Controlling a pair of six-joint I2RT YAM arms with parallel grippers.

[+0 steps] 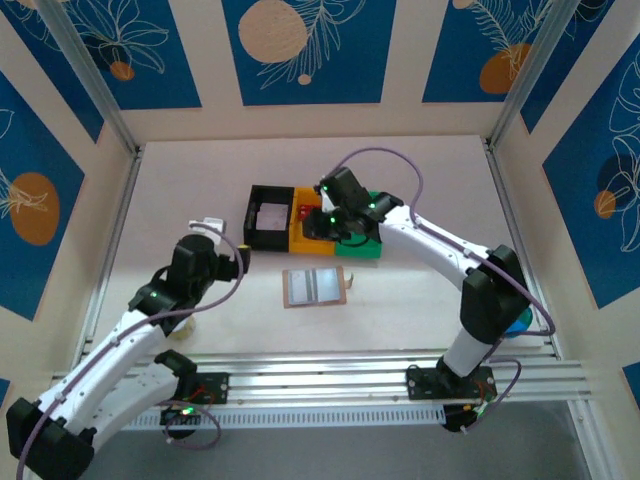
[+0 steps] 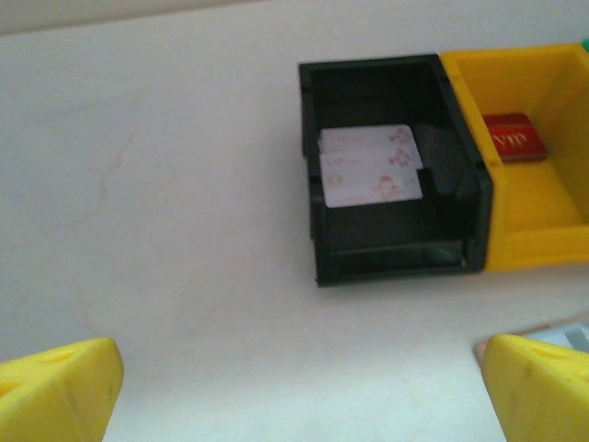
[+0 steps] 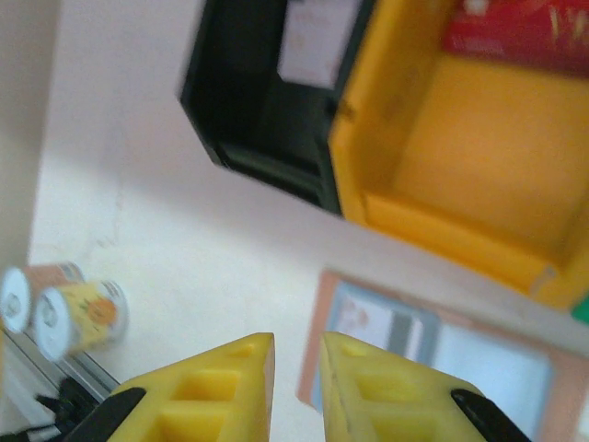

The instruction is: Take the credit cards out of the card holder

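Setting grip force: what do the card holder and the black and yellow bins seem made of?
Card holder: probably leather or imitation, matte tan edge; pockets look like clear shiny plastic. Black bin and yellow bin: likely rigid moulded plastic, uniform colour, smooth straight walls, slight sheen.

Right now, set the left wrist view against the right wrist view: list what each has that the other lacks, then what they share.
Left wrist, lacking in the right: the left gripper, wide open, and readable VIP lettering on the red card. Right wrist, lacking in the left: the right gripper, nearly closed on nothing, and two cans at its left edge. Shared: the black bin with pale cards, the yellow bin, the red card and the card holder, just a corner in the left wrist view.
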